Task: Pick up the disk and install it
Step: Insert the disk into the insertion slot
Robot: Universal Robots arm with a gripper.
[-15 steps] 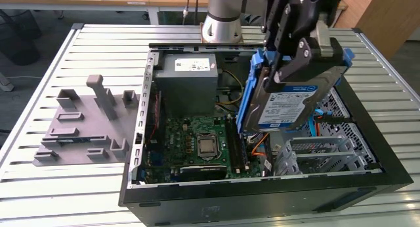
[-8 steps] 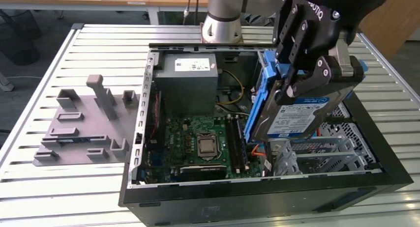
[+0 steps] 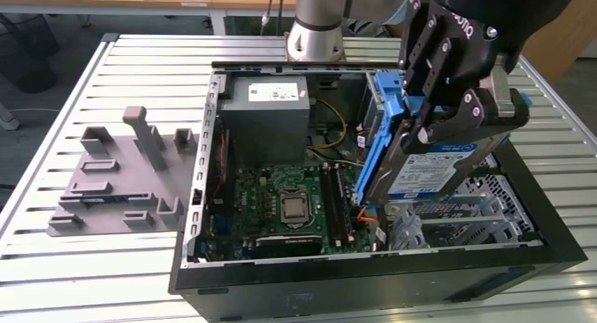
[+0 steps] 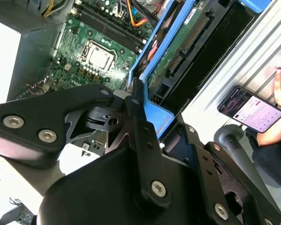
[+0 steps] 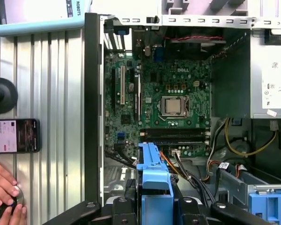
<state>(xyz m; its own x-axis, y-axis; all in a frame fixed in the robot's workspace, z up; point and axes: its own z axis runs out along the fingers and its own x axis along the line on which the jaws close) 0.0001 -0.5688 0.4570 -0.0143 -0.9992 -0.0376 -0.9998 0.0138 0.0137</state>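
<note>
The claw [image 3: 438, 120] is black with silver bolts. Between its fingers, the disk [image 3: 434, 170] is silver with a white-and-blue label, framed in a bright blue carrier. Below the claw, the motherboard [image 3: 289, 197] is green. Beside it, the power supply [image 3: 265, 120] is grey, the bench [image 3: 75, 267] ribbed silver.

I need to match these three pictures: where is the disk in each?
Exterior view: the disk hangs tilted in the tool above the open case.
Second wrist view: disk edge-on.
First wrist view: its blue carrier.
Shared landmark: processor socket.
</note>
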